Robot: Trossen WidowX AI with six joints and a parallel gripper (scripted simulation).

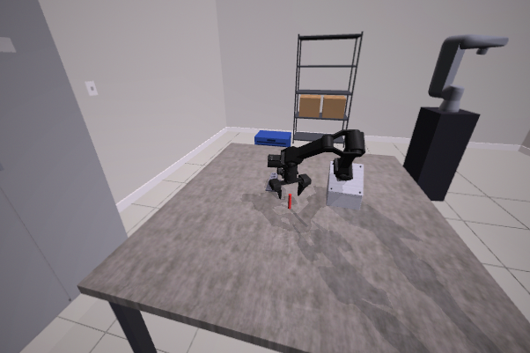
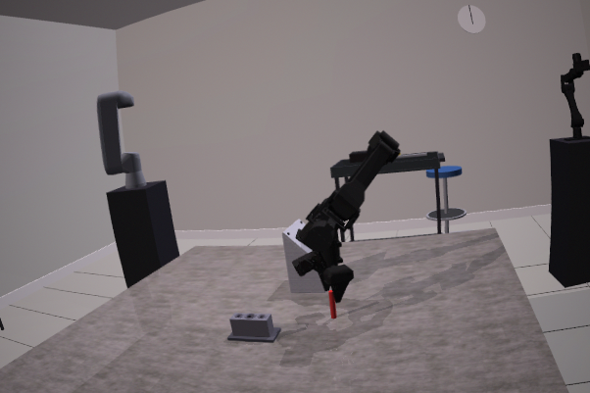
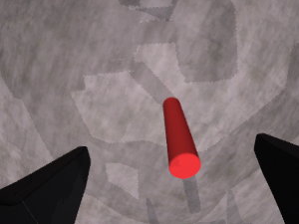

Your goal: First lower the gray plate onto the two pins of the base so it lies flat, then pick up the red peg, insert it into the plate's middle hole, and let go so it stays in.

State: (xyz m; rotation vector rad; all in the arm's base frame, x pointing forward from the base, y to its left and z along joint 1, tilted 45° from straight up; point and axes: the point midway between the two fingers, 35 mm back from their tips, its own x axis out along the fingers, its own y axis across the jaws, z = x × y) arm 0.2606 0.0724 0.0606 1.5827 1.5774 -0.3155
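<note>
The red peg (image 1: 290,202) (image 2: 332,305) (image 3: 178,133) stands upright on the table. My gripper (image 1: 290,195) (image 2: 333,294) (image 3: 174,150) is open, pointing down just over the peg. In the wrist view the peg's top lies between the two spread fingers, touching neither, a little nearer the right one. The gray plate (image 2: 251,326), a block with three holes in a row, sits flat on the thin flanged base (image 2: 255,339), left of the peg in the exterior view. Its middle hole is empty. In the top view the gripper partly hides plate and base.
The arm's light-gray mounting block (image 1: 345,197) (image 2: 303,275) stands on the table (image 1: 211,263) (image 2: 417,342), right of the peg in the top view and behind it in the exterior view. The arm reaches over from this block. The shelf and pedestals stand away from the table.
</note>
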